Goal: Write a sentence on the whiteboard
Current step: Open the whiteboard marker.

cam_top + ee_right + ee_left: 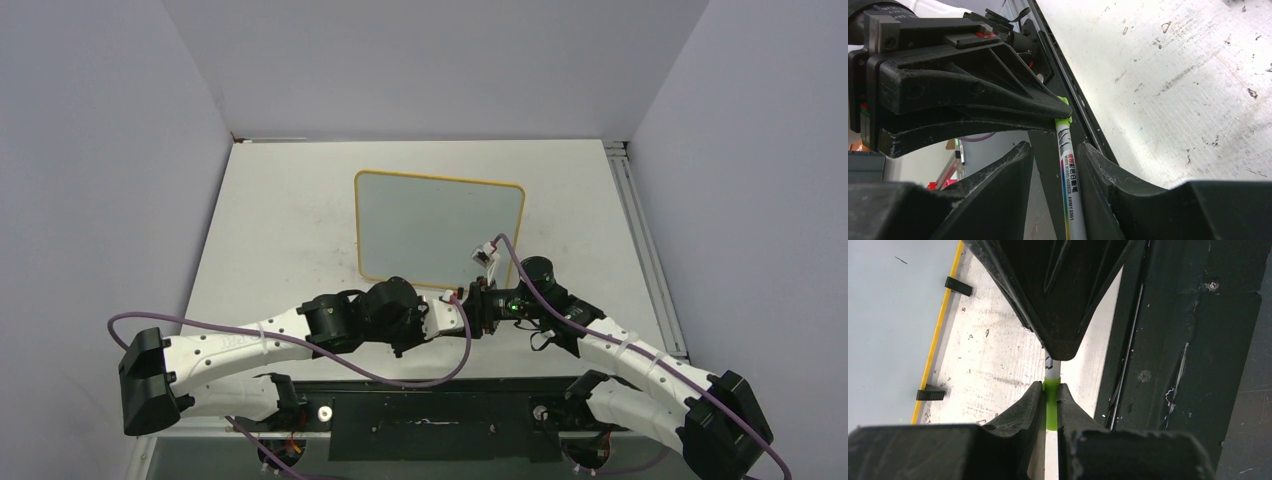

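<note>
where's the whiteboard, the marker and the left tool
the whiteboard (430, 215): top external view, bare middle of its grey surface.
the marker (1071, 192): right wrist view, printed white barrel.
left tool (1050, 388): left wrist view, midway between its fingertips, on the green cap.

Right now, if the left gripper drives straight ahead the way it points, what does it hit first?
Likely the right gripper, facing it tip to tip just ahead. The left gripper grips the green cap of the slim white marker pen bridging the short gap.
</note>
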